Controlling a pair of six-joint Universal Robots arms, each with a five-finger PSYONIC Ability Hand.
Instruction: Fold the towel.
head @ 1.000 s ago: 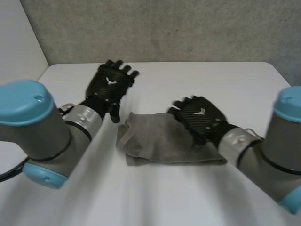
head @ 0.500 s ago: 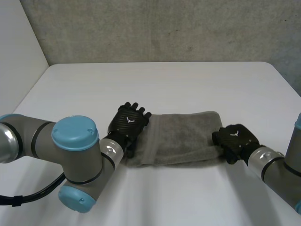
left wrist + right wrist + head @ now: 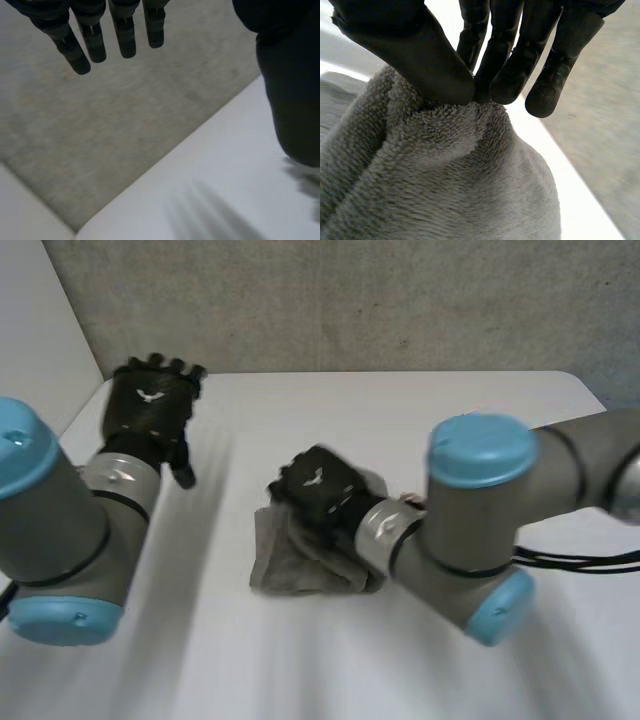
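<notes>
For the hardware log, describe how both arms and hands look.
The left arm and right arm are thick grey tubes with round light-blue caps at the joints and a silvery wrist cuff. The left hand and right hand are black, each with a small white winged mark on its back.
</notes>
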